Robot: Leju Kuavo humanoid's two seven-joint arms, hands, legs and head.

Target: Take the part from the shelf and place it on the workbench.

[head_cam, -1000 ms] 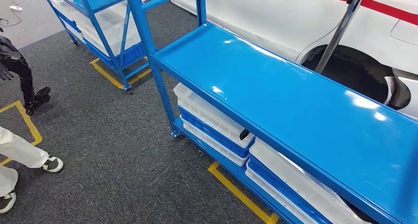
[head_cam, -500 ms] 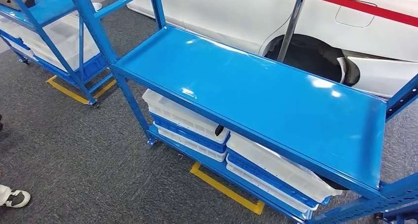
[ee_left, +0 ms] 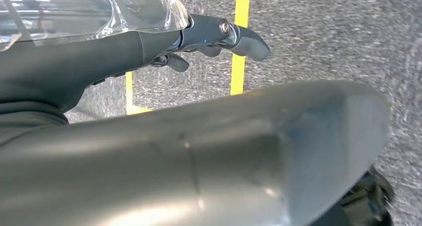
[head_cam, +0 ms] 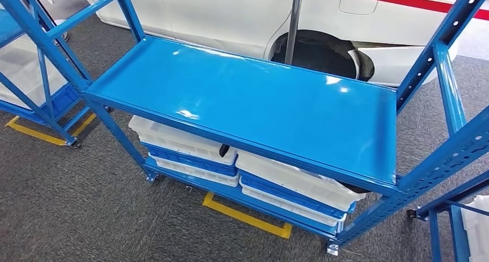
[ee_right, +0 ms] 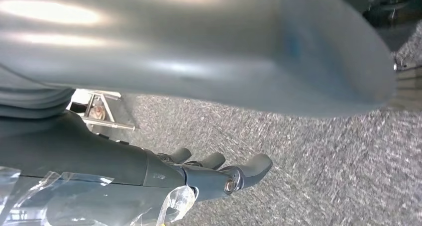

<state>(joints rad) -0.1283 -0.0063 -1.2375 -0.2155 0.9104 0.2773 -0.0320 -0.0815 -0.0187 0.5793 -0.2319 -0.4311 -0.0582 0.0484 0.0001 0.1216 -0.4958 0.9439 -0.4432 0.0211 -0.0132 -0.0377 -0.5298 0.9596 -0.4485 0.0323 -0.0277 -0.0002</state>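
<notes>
A blue metal shelf rack point(head_cam: 248, 100) stands before me, and its glossy top board is bare. Under that board lie stacked white and blue trays point(head_cam: 190, 149), with more beside them point(head_cam: 294, 187). A small dark thing point(head_cam: 224, 150) sticks up between the two stacks; I cannot tell what it is. My left hand point(ee_left: 199, 156) hangs over grey carpet, its fingers point(ee_left: 224, 34) apart from the thumb and holding nothing. Over the carpet too hangs my right hand point(ee_right: 199, 47), its fingers point(ee_right: 219, 171) spread from the thumb and empty.
A white car point(head_cam: 219, 11) with a red stripe stands right behind the rack, and a metal pole point(head_cam: 294, 14) rises between them. Another blue rack point(head_cam: 32, 71) stands at the left, a third frame point(head_cam: 450, 210) at the right. Yellow tape point(head_cam: 245, 216) marks the carpet.
The camera has swung to the right: the rack now sits centred and its right end post shows. The person's shoes and the far rack's top have left the picture.
</notes>
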